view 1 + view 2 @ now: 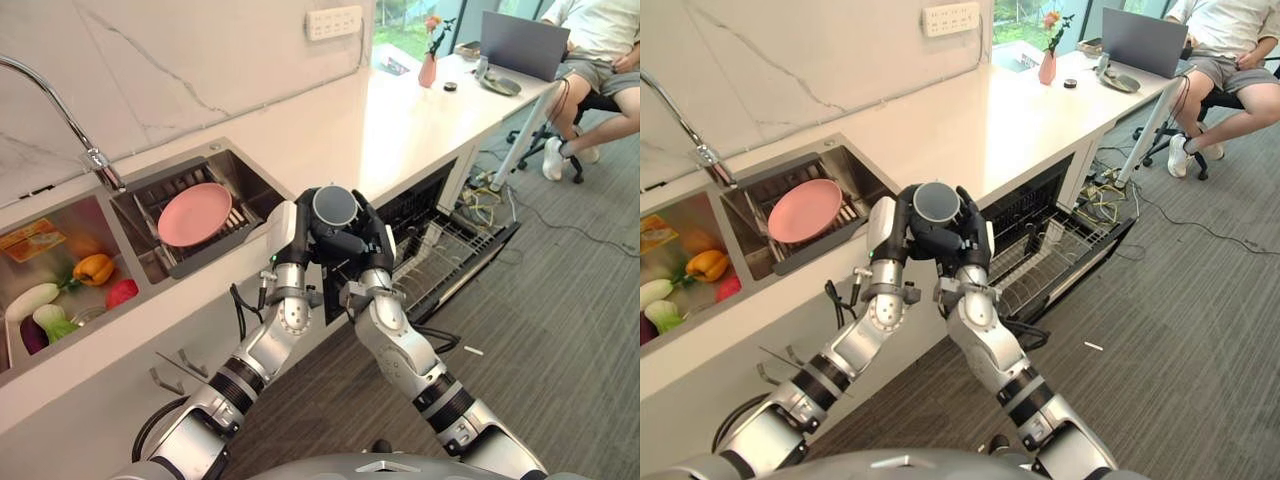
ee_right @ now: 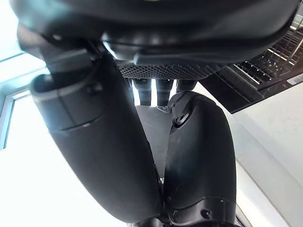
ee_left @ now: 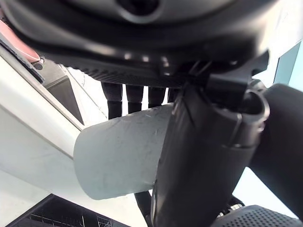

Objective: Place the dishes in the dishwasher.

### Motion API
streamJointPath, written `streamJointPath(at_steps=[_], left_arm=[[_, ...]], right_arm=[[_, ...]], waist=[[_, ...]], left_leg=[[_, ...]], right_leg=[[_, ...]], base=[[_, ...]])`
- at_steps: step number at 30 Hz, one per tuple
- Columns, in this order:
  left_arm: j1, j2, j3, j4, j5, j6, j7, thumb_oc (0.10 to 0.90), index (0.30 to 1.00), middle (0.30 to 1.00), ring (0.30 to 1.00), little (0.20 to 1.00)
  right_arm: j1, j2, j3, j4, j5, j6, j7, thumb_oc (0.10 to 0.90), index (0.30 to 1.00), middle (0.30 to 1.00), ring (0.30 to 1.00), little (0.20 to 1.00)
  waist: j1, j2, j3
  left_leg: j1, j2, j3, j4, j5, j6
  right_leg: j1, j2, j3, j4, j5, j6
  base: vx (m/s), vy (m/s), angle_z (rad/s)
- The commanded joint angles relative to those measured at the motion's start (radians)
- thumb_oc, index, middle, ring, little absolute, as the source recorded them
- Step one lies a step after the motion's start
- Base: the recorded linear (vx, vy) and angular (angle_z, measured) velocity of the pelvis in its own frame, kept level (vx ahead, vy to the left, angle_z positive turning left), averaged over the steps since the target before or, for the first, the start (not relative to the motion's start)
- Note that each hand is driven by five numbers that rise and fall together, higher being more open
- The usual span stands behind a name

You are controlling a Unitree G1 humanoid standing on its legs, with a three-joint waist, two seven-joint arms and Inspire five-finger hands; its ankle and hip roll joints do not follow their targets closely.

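Cup [image 1: 335, 206], grey and round, sits between both hands in front of the counter edge, its open mouth turned up toward the head camera. Your left hand [image 1: 291, 228] has its fingers [image 3: 127, 98] curled over the far side of the cup wall with the thumb on the near side, so that hand is clamped on it; your right hand [image 1: 372, 243] presses in from the other side, fingers bent round toward the cup, though the right wrist view leaves it unclear how much of the cup it actually bears, so you cannot tell whether it truly grips. Judge the cup as light, rigid and smooth-walled: it should not deform under the fingers, but a slick matte side could slip if you loosen both hands at once, and it may chip if dropped on the wire rack. Keep your hold on the side wall, not the rim. Below and to the right of the fingers the dishwasher rack [image 1: 445, 255] is pulled out and looks mostly bare, with upright tines that could catch a fingertip. The surface [image 1: 400, 120] edge lies just beyond the fingers, so lower away from it. Well left of the fingers a pink plate [image 1: 194, 213] waits in the sink [image 1: 255, 178]. A seated person [image 1: 600, 50] is far off to the right, well apart from your path.
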Motion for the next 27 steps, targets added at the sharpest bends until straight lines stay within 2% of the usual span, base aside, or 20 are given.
streamJointPath(at_steps=[1, 13, 14, 15, 16, 17, 18, 27], left_arm=[[-0.214, -0.04, -0.082, -0.001, 0.02, -0.097, 0.038, 0.4, 0.3, 0.3, 0.3, 0.3], [-0.217, -0.041, -0.082, -0.014, 0.005, -0.121, 0.003, 0.4, 0.3, 0.3, 0.3, 0.3], [-0.215, -0.041, -0.086, -0.016, 0.007, -0.123, -0.001, 0.4, 0.3, 0.3, 0.3, 0.3], [-0.214, -0.043, -0.089, -0.016, 0.006, -0.127, -0.002, 0.4, 0.3, 0.3, 0.3, 0.3], [-0.215, -0.043, -0.091, -0.017, 0.005, -0.128, -0.004, 0.4, 0.3, 0.3, 0.3, 0.3], [-0.216, -0.043, -0.095, -0.016, 0.006, -0.129, -0.007, 0.4, 0.3, 0.3, 0.3, 0.3], [-0.217, -0.044, -0.096, -0.015, 0.006, -0.131, -0.01, 0.4, 0.3, 0.3, 0.3, 0.3], [-0.226, -0.047, -0.109, -0.013, 0.008, -0.142, -0.023, 0.4, 0.3, 0.3, 0.3, 0.3]], right_arm=[[-0.132, 0.099, -0.04, 0.016, 0.034, -0.097, -0.009, 0.8, 0.9, 0.9, 0.9, 0.9], [-0.155, 0.058, -0.047, 0.047, 0.003, -0.072, 0.027, 0.8, 0.9, 0.9, 0.9, 0.9], [-0.158, 0.055, -0.049, 0.052, 0.002, -0.069, 0.028, 0.772, 0.858, 0.858, 0.858, 0.858], [-0.163, 0.053, -0.052, 0.059, 0.0, -0.069, 0.028, 0.671, 0.707, 0.707, 0.707, 0.707], [-0.165, 0.05, -0.053, 0.064, 0.0, -0.069, 0.027, 0.64, 0.66, 0.66, 0.66, 0.66], [-0.169, 0.048, -0.056, 0.07, -0.001, -0.068, 0.028, 0.558, 0.538, 0.538, 0.538, 0.538], [-0.173, 0.047, -0.057, 0.074, -0.004, -0.068, 0.027, 0.4, 0.3, 0.3, 0.3, 0.3], [-0.208, 0.044, -0.07, 0.111, -0.028, -0.072, 0.031, 0.4, 0.3, 0.3, 0.3, 0.3]], waist=[[0.007, -0.043, -0.042], [0.009, -0.046, -0.041], [0.009, -0.046, -0.041], [0.009, -0.046, -0.041], [0.009, -0.046, -0.041], [0.01, -0.047, -0.041], [0.01, -0.047, -0.04], [0.013, -0.048, -0.039]], left_leg=[[-0.017, 0.042, 0.026, 0.003, 0.013, -0.013], [-0.017, 0.042, 0.026, 0.003, 0.012, -0.015], [-0.016, 0.042, 0.025, 0.003, 0.011, -0.015], [-0.015, 0.042, 0.026, 0.003, 0.011, -0.014], [-0.015, 0.042, 0.026, 0.003, 0.011, -0.014], [-0.015, 0.042, 0.025, 0.003, 0.011, -0.014], [-0.015, 0.042, 0.025, 0.003, 0.011, -0.015], [-0.02, 0.041, 0.02, 0.003, 0.01, -0.014]], right_leg=[[0.071, -0.106, 0.036, 0.036, -0.099, 0.125], [0.072, -0.104, 0.034, 0.033, -0.098, 0.125], [0.072, -0.104, 0.034, 0.032, -0.098, 0.124], [0.072, -0.104, 0.035, 0.032, -0.098, 0.124], [0.072, -0.104, 0.035, 0.032, -0.098, 0.124], [0.073, -0.103, 0.035, 0.032, -0.098, 0.123], [0.073, -0.103, 0.035, 0.032, -0.098, 0.123], [0.072, -0.103, 0.033, 0.029, -0.097, 0.124]], base=[[0.0, 0.0, 0.0], [0.0, 0.0, 0.0], [0.0, 0.0, 0.0], [0.0, 0.0, 0.0], [0.0, 0.0, 0.0], [0.0, 0.0, 0.0], [0.0, 0.0, 0.0], [0.0, 0.0, 0.0]])
